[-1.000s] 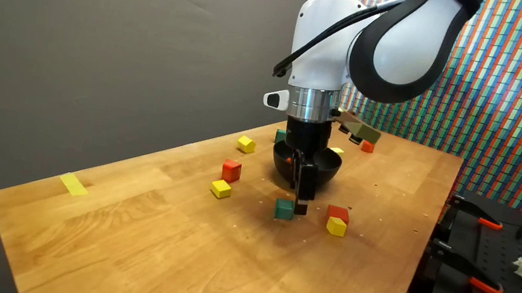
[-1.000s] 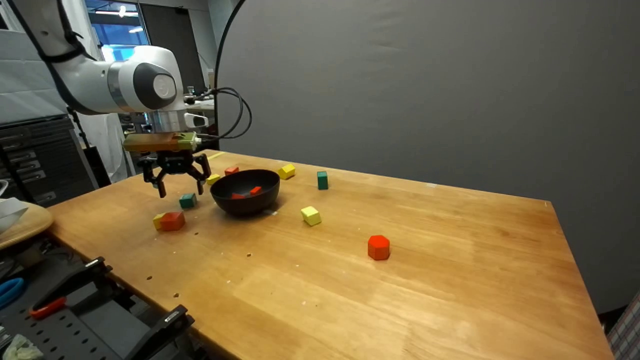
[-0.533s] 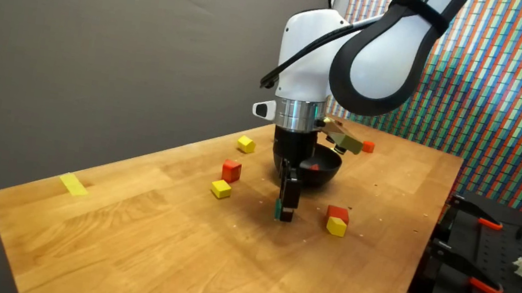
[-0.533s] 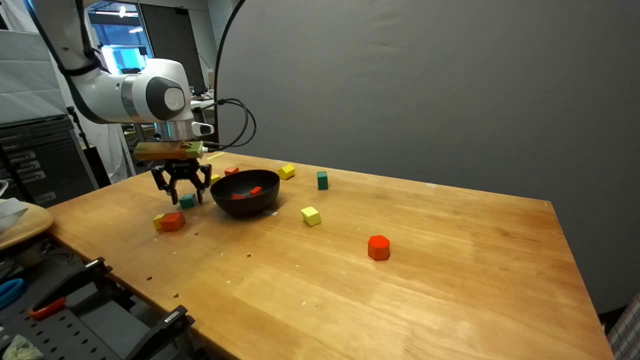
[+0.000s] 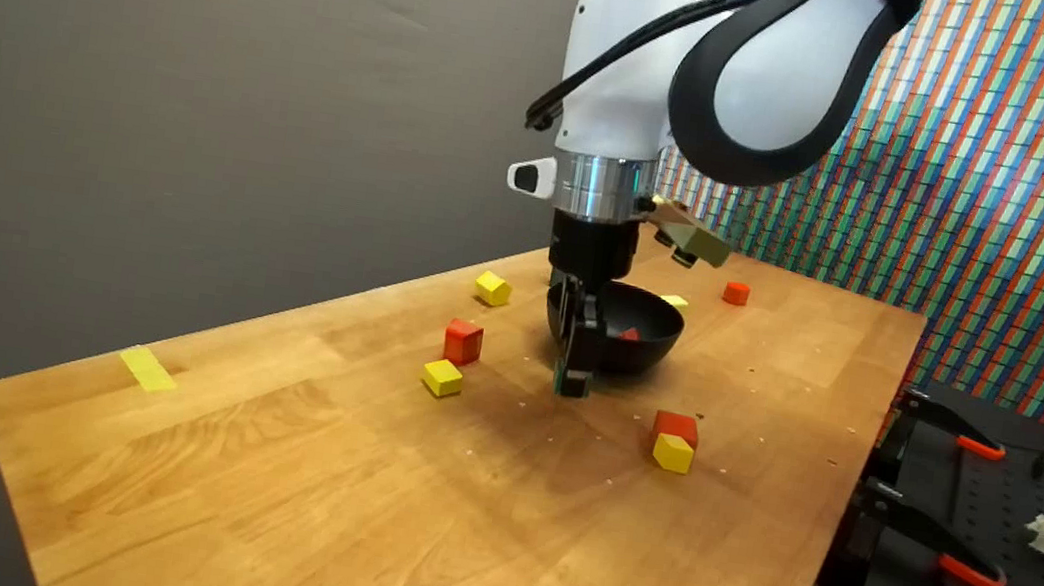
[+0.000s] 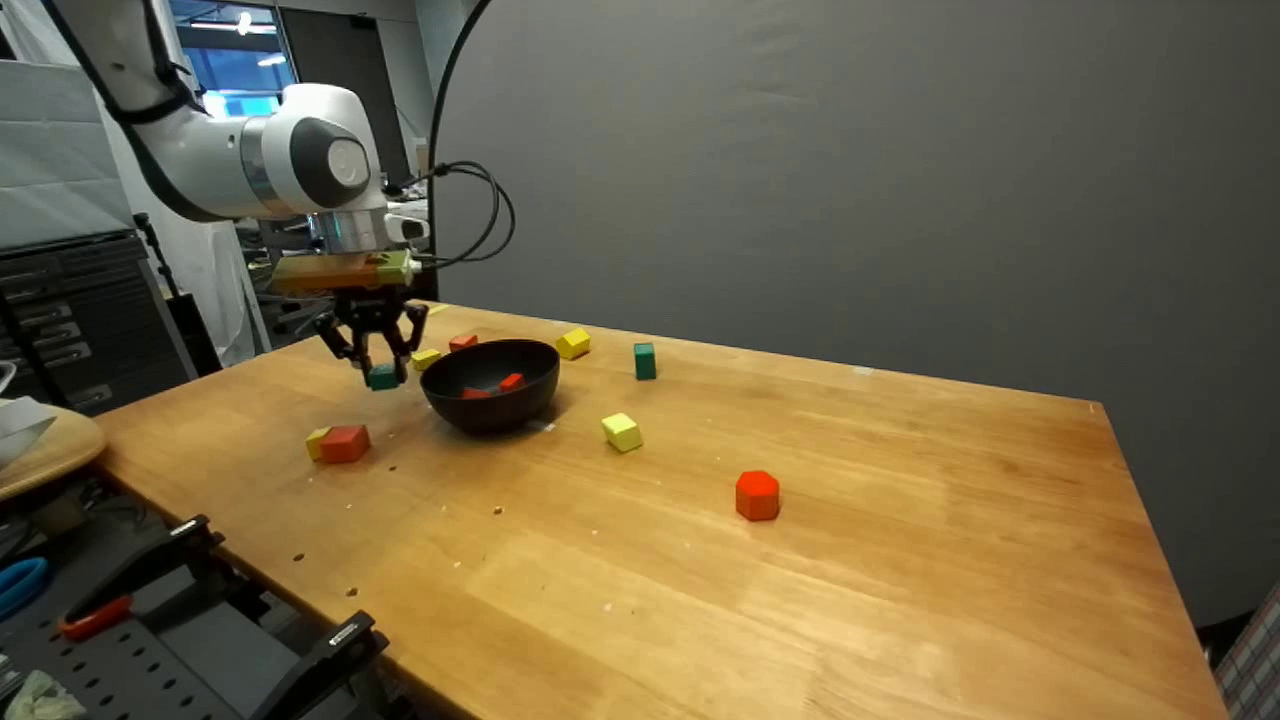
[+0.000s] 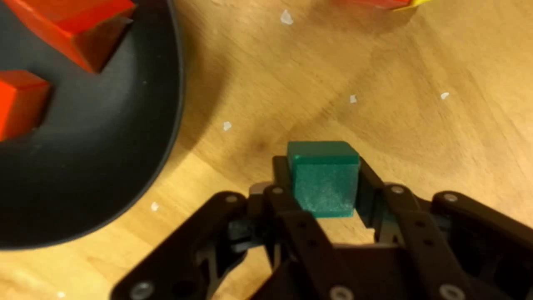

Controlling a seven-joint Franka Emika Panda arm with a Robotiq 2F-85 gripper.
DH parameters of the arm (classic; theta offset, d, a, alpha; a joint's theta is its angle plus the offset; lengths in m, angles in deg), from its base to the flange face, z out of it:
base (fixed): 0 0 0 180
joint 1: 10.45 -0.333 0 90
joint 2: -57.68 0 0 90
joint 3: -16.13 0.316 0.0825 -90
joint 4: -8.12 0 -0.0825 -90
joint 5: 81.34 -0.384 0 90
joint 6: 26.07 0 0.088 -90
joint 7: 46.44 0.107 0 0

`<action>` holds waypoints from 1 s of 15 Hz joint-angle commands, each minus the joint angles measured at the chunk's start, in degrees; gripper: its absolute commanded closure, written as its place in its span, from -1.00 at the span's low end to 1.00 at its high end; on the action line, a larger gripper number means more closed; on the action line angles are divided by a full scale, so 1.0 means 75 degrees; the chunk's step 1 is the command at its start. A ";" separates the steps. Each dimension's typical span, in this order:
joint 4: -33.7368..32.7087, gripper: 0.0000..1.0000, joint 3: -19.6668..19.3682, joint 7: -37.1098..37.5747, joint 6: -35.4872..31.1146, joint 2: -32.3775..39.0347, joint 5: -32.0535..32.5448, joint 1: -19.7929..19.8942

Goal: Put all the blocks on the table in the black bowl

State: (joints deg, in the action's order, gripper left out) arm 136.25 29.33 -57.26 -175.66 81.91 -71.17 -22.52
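My gripper [image 7: 324, 179] is shut on a green block [image 7: 325, 187], one finger on each side; in an exterior view the pair hangs just above the table [image 6: 900, 560]. Close beside it stands the black bowl [image 6: 490, 410] with two red blocks [image 7: 25, 100] inside. On the table, a red block [image 6: 345, 444] touches a yellow block [image 6: 317, 443]. Another red block [image 5: 462, 342] and yellow block [image 5: 442, 378] lie together, with a yellow block [image 5: 492, 288] farther back. Beyond the bowl are a green block [image 6: 645, 361], a pale yellow block [image 6: 622, 432] and an orange-red block [image 6: 757, 496].
Black clamps [image 6: 325, 655] with orange handles sit beside the table's edge on a dark bench. A strip of yellow tape [image 5: 148, 369] is stuck near the table's corner. The grey wall [image 5: 255, 97] runs along the far long edge.
The gripper came down over the green block, closed on it and rose, lifting it off the table. The other blocks and the bowl stayed where they were.
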 commanded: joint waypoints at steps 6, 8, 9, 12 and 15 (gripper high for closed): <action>0.1013 0.72 -0.1208 0.0903 0.0039 -0.2173 0.1404 0.0452; 0.0807 0.72 -0.1407 0.0887 0.0058 -0.1779 0.1411 0.0660; 0.0740 0.72 -0.1476 0.0901 0.0026 -0.1630 0.1411 0.0726; 0.0623 0.49 -0.1503 0.0793 -0.0137 -0.1216 0.1167 0.0864; 0.0675 -0.42 -0.1318 0.0518 -0.0089 -0.1150 0.0631 0.0977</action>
State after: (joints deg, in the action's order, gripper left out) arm 141.97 18.17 -52.07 -176.14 72.77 -62.82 -15.97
